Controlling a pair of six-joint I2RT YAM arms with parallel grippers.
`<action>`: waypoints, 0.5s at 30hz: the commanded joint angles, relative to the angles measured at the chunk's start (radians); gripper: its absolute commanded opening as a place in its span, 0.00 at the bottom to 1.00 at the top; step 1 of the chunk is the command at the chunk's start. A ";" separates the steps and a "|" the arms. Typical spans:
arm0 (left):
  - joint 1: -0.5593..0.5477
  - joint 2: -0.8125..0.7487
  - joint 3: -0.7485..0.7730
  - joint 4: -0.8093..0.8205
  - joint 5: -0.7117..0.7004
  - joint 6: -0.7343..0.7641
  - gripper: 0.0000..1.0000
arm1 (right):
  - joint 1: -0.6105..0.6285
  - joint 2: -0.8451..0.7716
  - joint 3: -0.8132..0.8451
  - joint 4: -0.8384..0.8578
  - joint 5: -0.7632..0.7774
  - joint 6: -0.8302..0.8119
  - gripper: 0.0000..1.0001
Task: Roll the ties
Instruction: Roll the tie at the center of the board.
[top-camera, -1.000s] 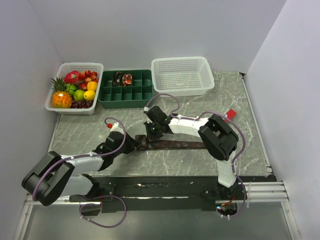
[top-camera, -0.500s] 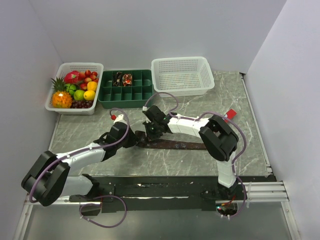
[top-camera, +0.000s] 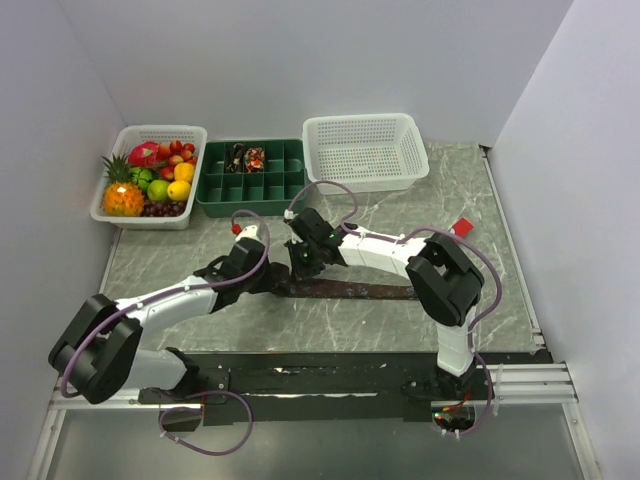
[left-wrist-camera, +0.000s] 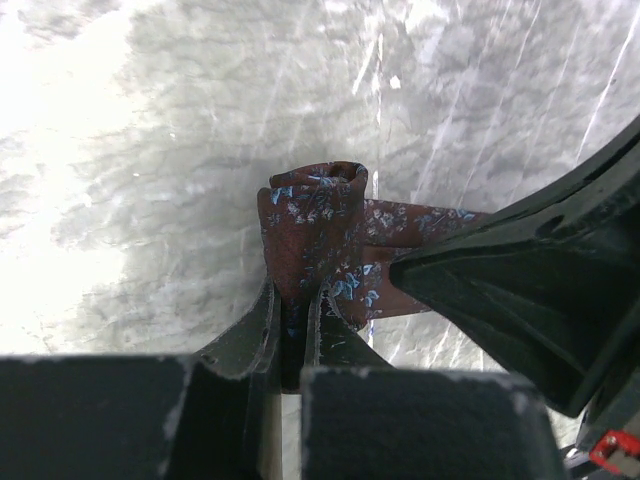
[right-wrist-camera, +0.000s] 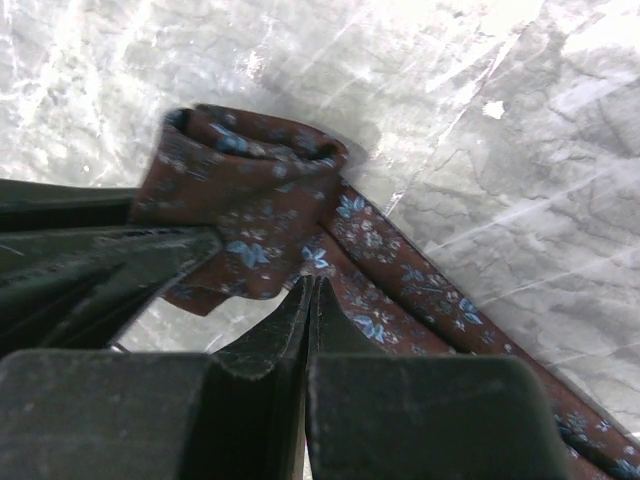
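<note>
Fabric tie (left-wrist-camera: 315, 215), brown with blue florals, curls into a loose roll.

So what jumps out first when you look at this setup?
The left end effector and right end effector meet mid-table at the partly rolled end of a dark floral tie, whose rest lies flat toward the right. At the far left, a white basket of bright fruit stands out.

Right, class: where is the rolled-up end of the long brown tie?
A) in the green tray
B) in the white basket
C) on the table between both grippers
C: the rolled end of the tie lies on the table where the left gripper and right gripper meet.
</note>
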 joint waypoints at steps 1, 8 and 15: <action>-0.041 0.035 0.073 -0.057 -0.039 0.044 0.01 | 0.010 -0.040 0.015 0.027 -0.024 0.012 0.00; -0.070 0.053 0.113 -0.069 -0.062 0.049 0.01 | 0.024 0.029 0.047 0.033 -0.035 0.021 0.00; -0.077 0.018 0.119 -0.068 -0.047 0.074 0.05 | 0.029 0.053 0.036 0.057 -0.041 0.029 0.00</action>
